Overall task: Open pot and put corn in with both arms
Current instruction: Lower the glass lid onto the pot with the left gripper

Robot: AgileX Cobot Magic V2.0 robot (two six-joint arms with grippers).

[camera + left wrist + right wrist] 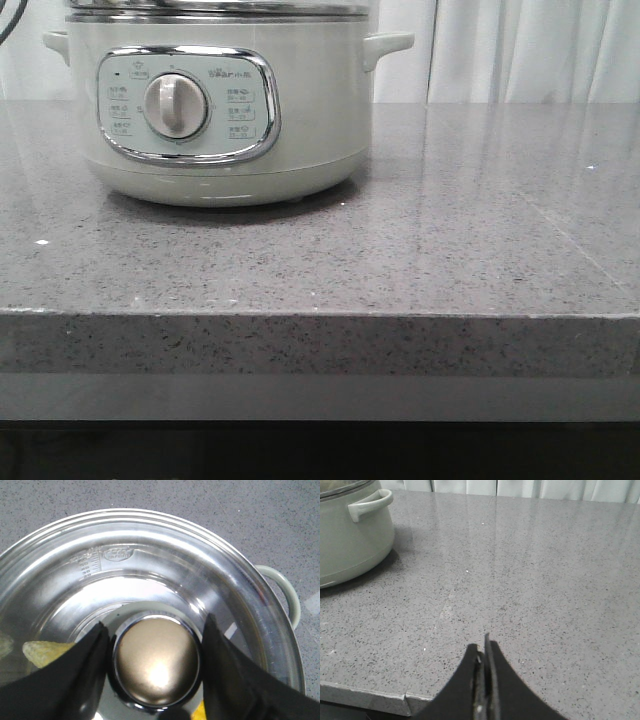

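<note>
On the grey speckled tabletop [420, 250], front view: pot [225, 110], pale green, control panel and dial toward camera, lid rim at the frame's top edge; no arm or corn visible

Left wrist view: left tool [156, 645] spread open, one finger on each side of the round metal lid knob [156, 661], apparently not yet clamped; yellow pieces [42, 651], possibly corn, seen through the glass lid [150, 575]. Risk: smooth domed knob could slip from the fingers once lifted; lid could drop back

Right wrist view: right tool [483, 680] closed, holding nothing, above bare tabletop well apart from pot. Risk: no corn in hand
</note>
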